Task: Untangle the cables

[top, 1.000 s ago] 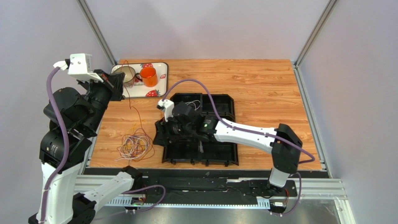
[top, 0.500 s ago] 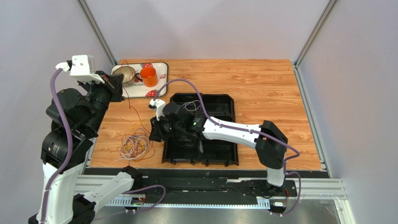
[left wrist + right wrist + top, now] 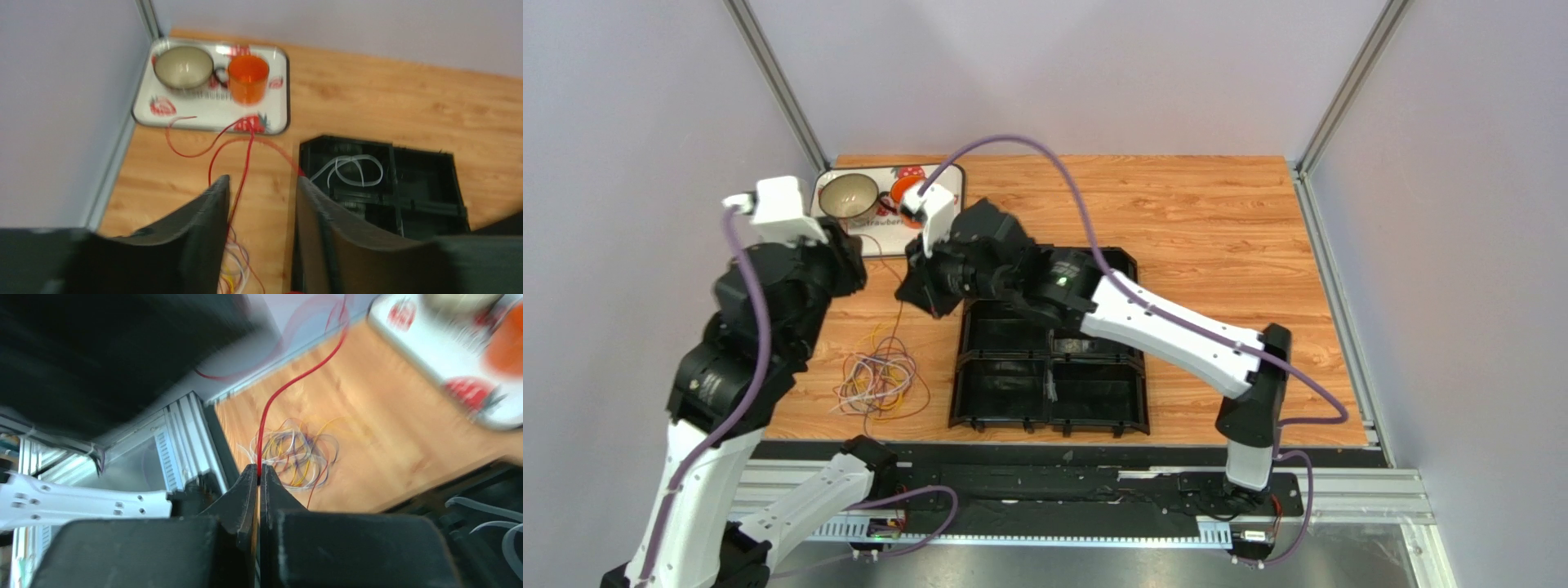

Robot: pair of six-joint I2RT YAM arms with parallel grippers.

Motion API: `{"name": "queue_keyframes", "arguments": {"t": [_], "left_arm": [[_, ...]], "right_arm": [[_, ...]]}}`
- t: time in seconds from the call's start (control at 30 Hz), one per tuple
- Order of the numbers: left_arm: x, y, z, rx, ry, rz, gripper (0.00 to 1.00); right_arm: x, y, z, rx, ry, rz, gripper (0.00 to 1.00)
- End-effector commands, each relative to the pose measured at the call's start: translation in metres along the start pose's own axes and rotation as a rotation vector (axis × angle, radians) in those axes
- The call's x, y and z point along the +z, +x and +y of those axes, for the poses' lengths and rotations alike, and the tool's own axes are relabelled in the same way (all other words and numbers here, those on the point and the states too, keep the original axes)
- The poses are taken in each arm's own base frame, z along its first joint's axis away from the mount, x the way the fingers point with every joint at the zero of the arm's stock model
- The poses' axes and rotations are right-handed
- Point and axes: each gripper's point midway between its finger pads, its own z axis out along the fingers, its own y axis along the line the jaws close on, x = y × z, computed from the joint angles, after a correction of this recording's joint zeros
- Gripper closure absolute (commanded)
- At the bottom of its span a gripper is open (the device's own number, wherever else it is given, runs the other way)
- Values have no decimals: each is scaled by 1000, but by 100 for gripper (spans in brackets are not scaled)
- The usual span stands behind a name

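Right claw: it is pressing its two fingers tight together and pinching the red cable right at the tips.
Red cable: in the right wrist view it is rising out of the pinch toward 12 o'clock, then bending off toward 1 o'clock. In the left wrist view it is looping over the near rim of the tray and running down toward 6 o'clock.
Left claw: it is holding its fingers spread. The red cable is passing through the gap, close to the finger on the 9 o'clock side; whether it is touching that finger cannot be told.
Tangle of cables: it is lying loose on the tabletop, at about 6 o'clock of both claws in the top view and apart from both. White, yellow-orange and red loops are showing in it.
White cable: it is lying coiled in a far compartment of the black bin, at about 3 o'clock of the left claw.
Tray: it is sitting at the tabletop's far left corner, at about 1 o'clock of the left claw. It is carrying a bowl and an orange cup side by side.
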Motion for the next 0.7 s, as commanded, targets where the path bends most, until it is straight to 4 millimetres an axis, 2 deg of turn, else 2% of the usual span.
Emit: {"name": "queue_keyframes", "arguments": {"t": [0.0, 0.1, 0.17, 0.2, 0.37, 0.43, 0.6, 0.67], "left_arm": [[15, 111, 5, 34, -73, 345, 33], [17, 152, -6, 23, -33, 478, 27], [16, 161, -11, 13, -13, 507, 27], [16, 168, -11, 16, -9, 522, 27], [16, 188, -23, -18, 51, 563, 27], [14, 202, -29, -38, 77, 606, 28], [11, 209, -33, -48, 107, 622, 28], [13, 211, -30, -43, 96, 612, 28]], "right_arm": [[-95, -115, 12, -172, 101, -287, 100], [-124, -143, 14, -216, 137, -370, 100], [-138, -155, 15, -236, 151, -408, 100], [-151, -166, 17, -250, 162, -445, 100], [-199, -204, 25, -267, 191, -607, 100], [-215, -215, 23, -311, 229, -647, 100], [-244, -233, 13, -352, 331, -723, 100], [-275, -255, 17, -373, 365, -812, 100]]}}
